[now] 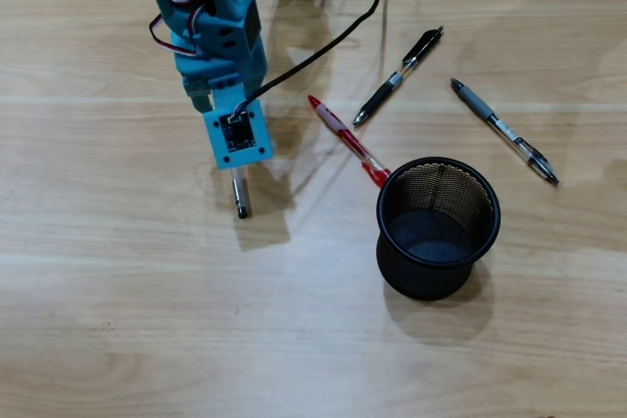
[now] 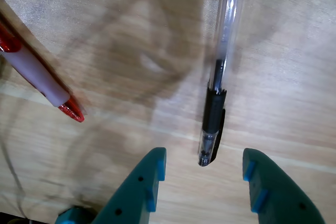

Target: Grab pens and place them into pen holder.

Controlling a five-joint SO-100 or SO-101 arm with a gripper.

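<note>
The clear pen (image 2: 218, 77) lay flat on the wooden surface (image 2: 294, 77), its black end reaching between the gripper (image 2: 202, 174) tips. The gripper stood wide open, holding nothing. Light, stiff and slick, the pen looked best pinched at its black grip (image 2: 212, 114), squarely across.

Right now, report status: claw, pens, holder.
Claw open, low over the clear pen, tips straddling its end. Nothing gripped. Red pen beside mesh holder, two more pens beyond. Holder empty. Path clear.
</note>
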